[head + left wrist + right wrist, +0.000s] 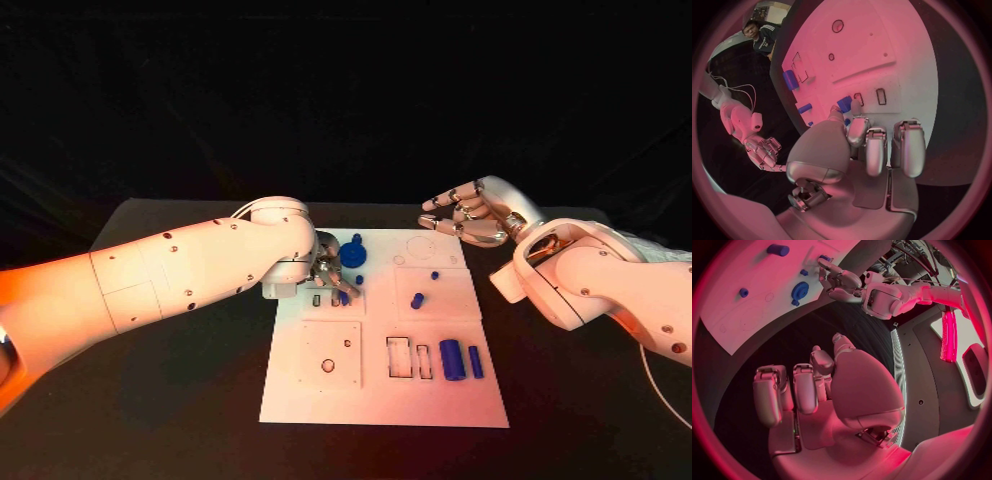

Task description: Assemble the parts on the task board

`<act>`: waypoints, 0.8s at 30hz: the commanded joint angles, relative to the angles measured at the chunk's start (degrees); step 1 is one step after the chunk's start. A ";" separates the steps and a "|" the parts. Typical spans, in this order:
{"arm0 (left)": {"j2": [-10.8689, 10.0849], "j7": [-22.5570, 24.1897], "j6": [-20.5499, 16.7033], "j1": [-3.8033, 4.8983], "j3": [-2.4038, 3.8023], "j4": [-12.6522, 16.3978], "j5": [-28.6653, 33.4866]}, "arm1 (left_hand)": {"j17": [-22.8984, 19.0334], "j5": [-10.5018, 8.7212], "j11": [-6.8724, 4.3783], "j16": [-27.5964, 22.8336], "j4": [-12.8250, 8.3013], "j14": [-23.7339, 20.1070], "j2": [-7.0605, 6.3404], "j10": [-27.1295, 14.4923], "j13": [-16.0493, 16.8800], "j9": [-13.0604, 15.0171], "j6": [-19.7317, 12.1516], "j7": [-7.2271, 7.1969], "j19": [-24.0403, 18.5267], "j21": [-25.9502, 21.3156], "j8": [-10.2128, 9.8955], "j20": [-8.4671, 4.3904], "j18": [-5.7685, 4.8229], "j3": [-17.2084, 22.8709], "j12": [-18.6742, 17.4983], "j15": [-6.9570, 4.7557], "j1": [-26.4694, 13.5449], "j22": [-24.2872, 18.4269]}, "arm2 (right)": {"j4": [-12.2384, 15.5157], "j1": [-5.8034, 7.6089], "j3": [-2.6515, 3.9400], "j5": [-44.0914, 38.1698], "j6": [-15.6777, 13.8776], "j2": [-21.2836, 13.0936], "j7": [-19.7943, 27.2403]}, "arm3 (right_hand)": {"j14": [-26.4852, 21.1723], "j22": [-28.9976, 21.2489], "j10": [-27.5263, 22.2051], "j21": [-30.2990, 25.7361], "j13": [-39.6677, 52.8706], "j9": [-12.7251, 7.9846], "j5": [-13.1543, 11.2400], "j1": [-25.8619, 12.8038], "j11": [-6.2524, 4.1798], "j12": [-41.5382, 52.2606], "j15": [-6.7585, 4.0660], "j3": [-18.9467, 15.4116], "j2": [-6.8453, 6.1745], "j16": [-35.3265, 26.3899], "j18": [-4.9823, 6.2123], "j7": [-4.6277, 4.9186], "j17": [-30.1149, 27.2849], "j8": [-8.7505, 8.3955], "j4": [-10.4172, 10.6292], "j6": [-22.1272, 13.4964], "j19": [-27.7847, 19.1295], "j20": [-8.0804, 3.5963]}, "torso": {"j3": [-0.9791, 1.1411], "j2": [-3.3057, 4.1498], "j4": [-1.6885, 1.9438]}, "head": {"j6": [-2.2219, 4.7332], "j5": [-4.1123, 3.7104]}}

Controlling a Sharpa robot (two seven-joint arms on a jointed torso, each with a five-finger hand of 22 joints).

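head view has the white task board (384,390) lying in the middle of the black table (159,400), with small blue parts spread over it: a round blue disc (353,254) near its far left corner, a short blue peg (417,300) toward the middle, and two blue cylinders (460,359) lying side by side near the right edge. the left hand (333,270) is down over the board's left side beside the disc, its fingertips pinching a small blue piece (844,104) just above two little rectangular slots (870,97). the right hand (469,218) hangs above the far right corner of the board, fingers curled loosely and apart, grasping nothing, well clear of the parts.
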 commanded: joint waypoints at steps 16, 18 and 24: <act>-1.23 -3.48 -4.86 -0.42 0.01 1.63 2.65 | 15.07 -0.02 0.15 0.17 -5.68 5.94 -3.87 -1.16 -1.95 0.70 -2.85 0.48 1.22 -0.37 -3.09 -0.16 -0.72 21.21 -2.41 -0.25 10.38 6.75 | -0.77 -0.08 -0.03 -1.07 0.99 0.66 0.04 | 3.62 9.11 -0.26 -0.28 -0.10 0.09 0.57 0.33 -0.07 -0.19 0.09 -0.29 0.63 -0.22 0.39 -0.06 3.57 0.04 -0.19 0.42 1.20 -0.16 | 0.02 -0.05 0.04 | -0.18 0.41; -1.55 -3.44 -5.29 -0.49 0.01 2.02 2.66 | 15.07 -0.02 0.11 0.17 -5.51 5.94 -4.48 -1.10 -1.92 0.83 -2.77 0.56 1.21 -0.39 -3.14 -0.18 -0.71 22.45 -2.40 -0.21 9.97 6.76 | -0.84 -0.09 -0.03 -1.52 0.98 0.73 0.05 | 3.61 9.03 -0.28 -0.33 -0.14 0.09 0.59 0.35 -0.07 -0.25 0.09 -0.30 0.64 -0.26 0.41 -0.06 3.51 0.04 -0.20 0.43 1.14 -0.16 | 0.02 -0.01 0.06 | -0.11 0.49; -2.86 -3.02 -7.66 -0.60 0.02 3.76 2.60 | 15.07 0.00 0.06 0.17 -5.24 5.94 -7.03 -0.82 -1.78 1.47 -2.50 0.49 1.29 -0.36 -3.17 -0.17 -0.74 27.16 -2.30 -0.19 8.55 6.95 | -1.06 -0.11 -0.04 -1.88 0.98 0.92 0.11 | 3.61 9.00 -0.31 -0.35 -0.19 0.09 0.62 0.36 -0.07 -0.32 0.09 -0.32 0.64 -0.26 0.42 -0.06 3.51 0.04 -0.20 0.43 1.11 -0.16 | 0.04 -0.01 0.01 | -0.01 0.66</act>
